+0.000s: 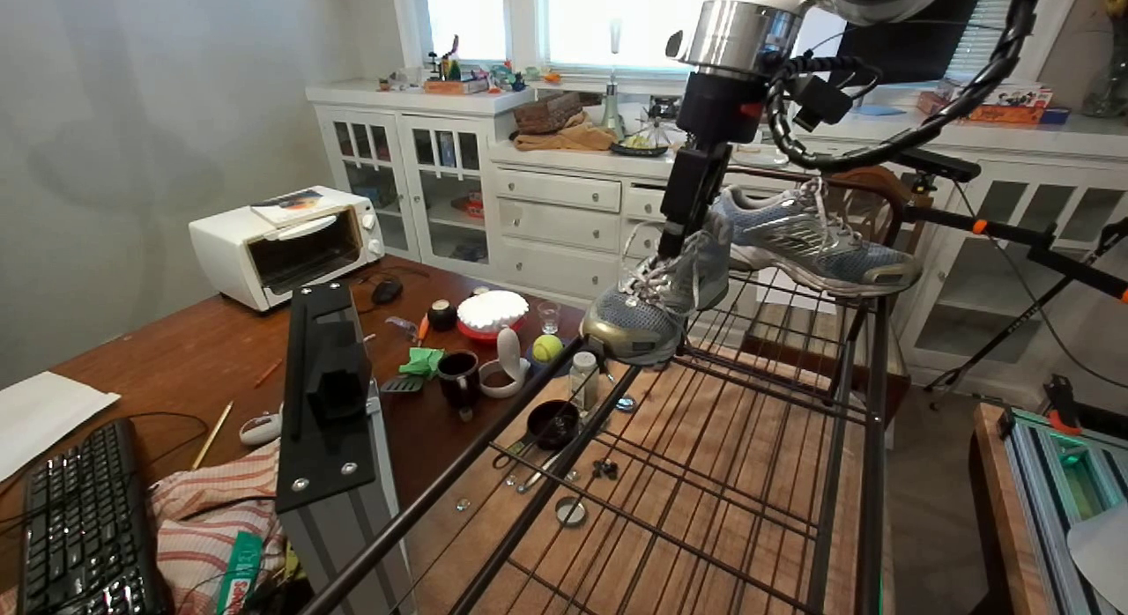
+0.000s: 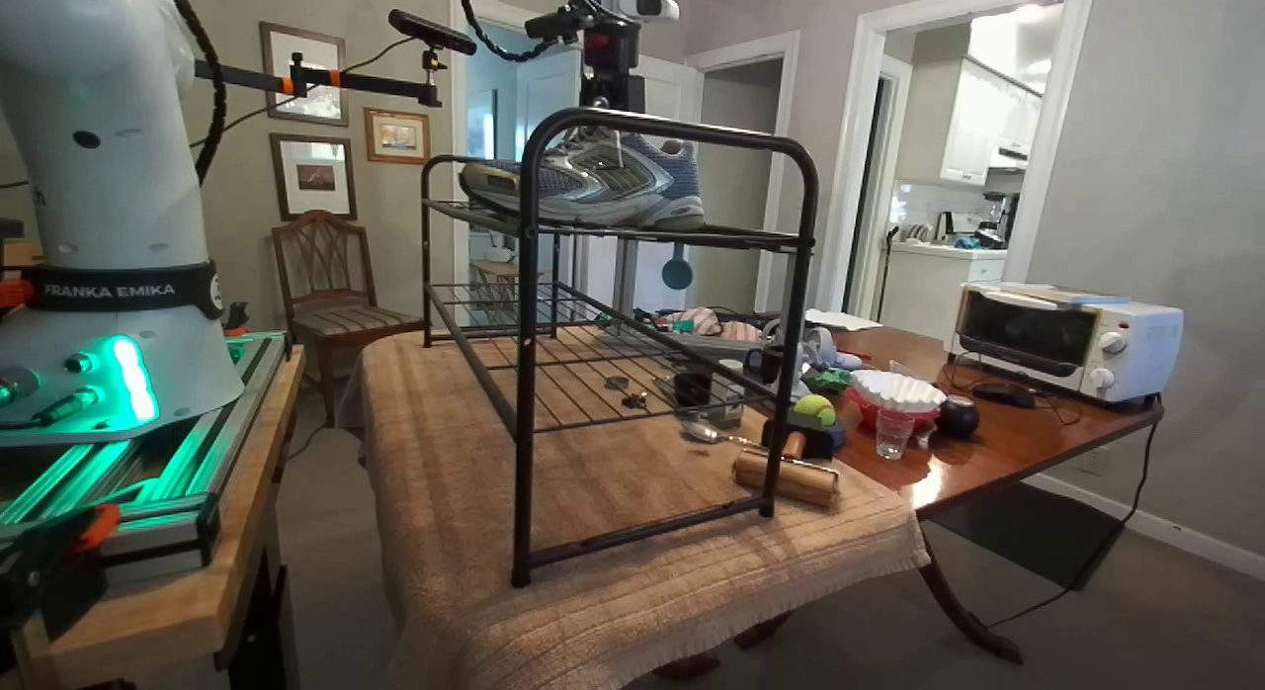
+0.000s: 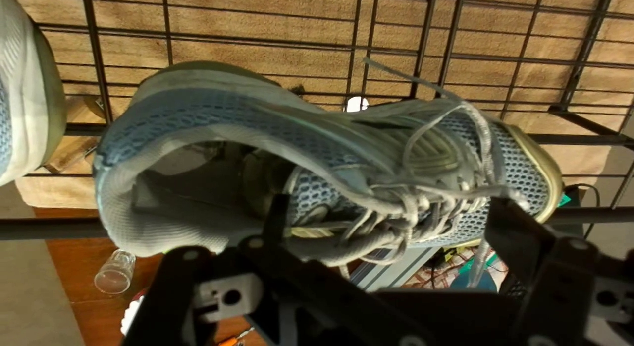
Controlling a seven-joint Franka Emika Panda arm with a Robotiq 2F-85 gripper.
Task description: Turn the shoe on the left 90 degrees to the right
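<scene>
The shoe on the left [image 1: 652,311] is a grey-blue mesh sneaker with pale loose laces, upright on the wire rack, its toe towards the camera in an exterior view. My gripper [image 1: 677,240] points down into its laced area. In the wrist view that shoe [image 3: 213,103] fills the middle, heel left and toe right. My open gripper [image 3: 389,209] spans the laces, one fingertip by the foot opening and one near the toe; contact cannot be told. In an exterior view, the arm hangs above a matching sneaker [image 2: 603,191], which mostly hides the left shoe.
The second sneaker [image 1: 806,236] stands close to the heel, its toe to the right. Both rest on the upper shelf of a black rack [image 2: 527,374] with raised end bars. A glass [image 2: 894,435], a rolling pin [image 2: 786,477] and a toaster oven [image 1: 291,240] stand around below.
</scene>
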